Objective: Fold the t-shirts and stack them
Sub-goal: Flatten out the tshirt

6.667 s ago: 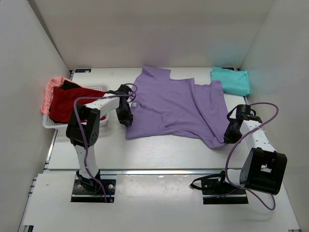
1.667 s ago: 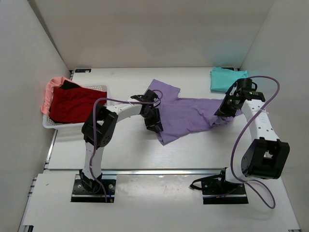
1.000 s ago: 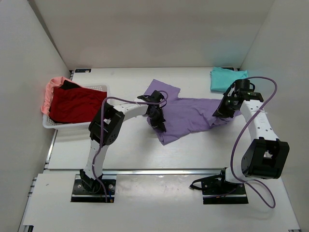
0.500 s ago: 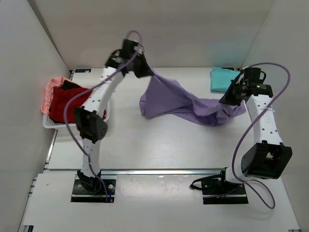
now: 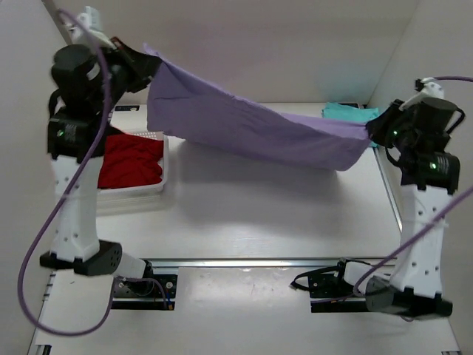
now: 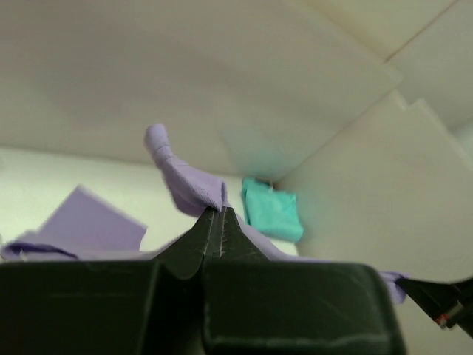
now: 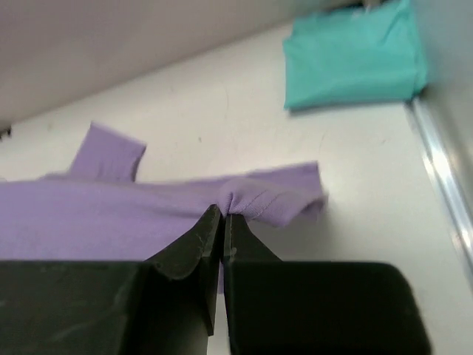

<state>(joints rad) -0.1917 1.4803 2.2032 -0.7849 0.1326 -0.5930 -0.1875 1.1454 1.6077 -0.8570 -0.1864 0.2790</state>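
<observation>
The large lavender-purple t-shirt hangs stretched in the air between both grippers, high above the table. My left gripper is shut on its upper left corner; the pinch shows in the left wrist view. My right gripper is shut on its right end, and the right wrist view shows the pinched hem at the gripper. The folded teal t-shirt lies at the back right. The red t-shirt lies in the basket. The salmon-pink one is hidden.
The white lattice basket stands at the left of the table, partly behind my raised left arm. White walls close the back and both sides. The teal shirt also shows in the left wrist view and the right wrist view.
Both arms have risen high, lifting the purple shirt off the table and pulling it taut. My left gripper went up and left, my right gripper up and right.
</observation>
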